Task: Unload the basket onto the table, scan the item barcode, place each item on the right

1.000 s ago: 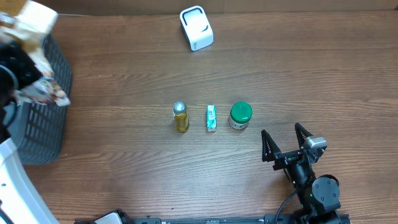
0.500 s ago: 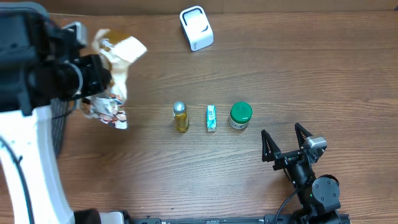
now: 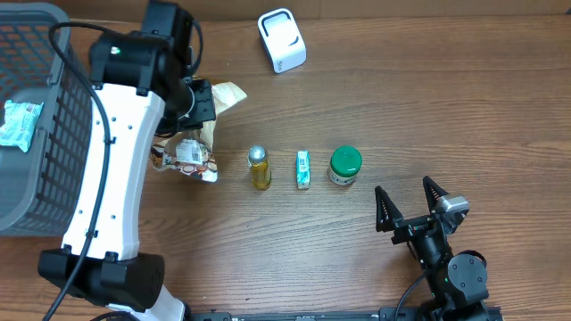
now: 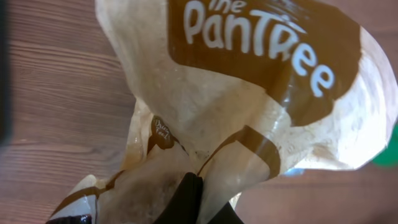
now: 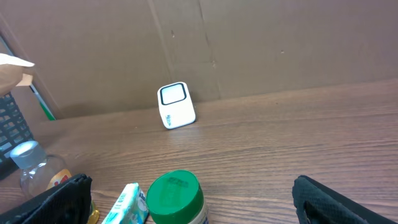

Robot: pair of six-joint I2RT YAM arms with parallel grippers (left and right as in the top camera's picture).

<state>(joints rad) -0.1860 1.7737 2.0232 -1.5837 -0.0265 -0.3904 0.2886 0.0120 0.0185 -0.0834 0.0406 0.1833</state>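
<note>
A beige and brown "the PanTree" snack bag [image 4: 249, 106] fills the left wrist view. My left gripper [image 4: 194, 202] is shut on its lower folds. From overhead the bag [image 3: 187, 156] hangs from the left gripper [image 3: 205, 109] just left of the row of items, its barcode label turned up. The white scanner [image 3: 282, 40] stands at the back centre of the table, apart from the bag, and shows in the right wrist view too, scanner [image 5: 175, 105]. My right gripper [image 3: 410, 205] rests open near the front right, holding nothing.
A grey basket [image 3: 36, 192] sits at the left edge with a teal packet [image 3: 20, 122] in it. In a row at mid-table stand a yellow bottle [image 3: 259, 168], a teal box [image 3: 303, 169] and a green-lidded jar [image 3: 344, 166].
My left arm has swung right from over the basket, carrying the bag out above the table beside the bottle. The right arm has not moved.
</note>
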